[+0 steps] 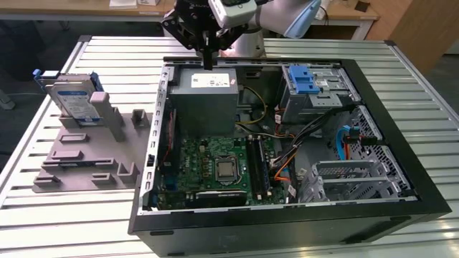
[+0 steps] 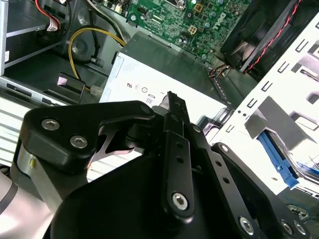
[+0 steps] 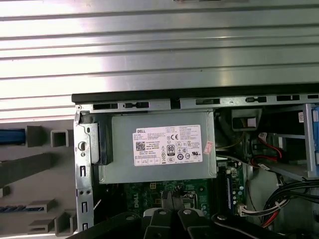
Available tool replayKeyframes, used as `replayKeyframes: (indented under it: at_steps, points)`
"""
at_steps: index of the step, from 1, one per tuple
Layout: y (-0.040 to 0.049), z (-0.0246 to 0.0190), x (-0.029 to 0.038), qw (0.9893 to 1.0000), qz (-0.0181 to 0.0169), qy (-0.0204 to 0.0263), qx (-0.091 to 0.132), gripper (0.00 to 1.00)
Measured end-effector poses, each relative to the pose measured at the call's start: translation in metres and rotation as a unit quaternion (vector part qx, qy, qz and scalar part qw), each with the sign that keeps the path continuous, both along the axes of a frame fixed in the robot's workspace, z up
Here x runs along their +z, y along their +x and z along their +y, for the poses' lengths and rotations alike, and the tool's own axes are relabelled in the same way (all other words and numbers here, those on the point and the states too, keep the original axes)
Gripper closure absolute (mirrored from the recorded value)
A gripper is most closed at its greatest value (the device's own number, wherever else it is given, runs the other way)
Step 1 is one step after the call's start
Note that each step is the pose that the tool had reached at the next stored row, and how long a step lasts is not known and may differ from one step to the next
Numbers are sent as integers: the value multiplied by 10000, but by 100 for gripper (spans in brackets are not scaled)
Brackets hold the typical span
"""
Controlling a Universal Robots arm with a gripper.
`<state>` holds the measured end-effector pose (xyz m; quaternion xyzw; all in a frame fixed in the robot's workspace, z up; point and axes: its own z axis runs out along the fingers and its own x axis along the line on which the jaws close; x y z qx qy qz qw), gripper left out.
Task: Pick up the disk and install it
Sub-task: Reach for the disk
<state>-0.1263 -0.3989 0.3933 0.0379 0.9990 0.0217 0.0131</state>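
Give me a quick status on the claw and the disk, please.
Claw shut, empty, over the grey box. Disk standing in the holder, exterior view's left. Case wall between them.

Seen at the upper middle of the exterior view, the robot's silver-grey tubular metal arm (image 1: 291, 16) carries a pale grey boxy housing (image 1: 237, 9) above its matt black angular gripper (image 1: 208, 65). In the second wrist view, the gripper's flat black linkage bars (image 2: 89, 122) are pinned with silver socket-head screws (image 2: 180, 200) beside a brushed silver collar (image 2: 22, 164).
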Motion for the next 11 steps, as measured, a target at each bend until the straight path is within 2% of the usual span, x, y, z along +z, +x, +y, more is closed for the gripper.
replayKeyframes:
  at_steps: [6, 7, 11]
  points:
    - [-13, 2, -2, 10000, 10, 1, 0, 89]
    - [-13, 2, -3, 10000, 28, 2, 0, 89]
    - [-14, 2, -4, 9999, 143, 2, 0, 89]
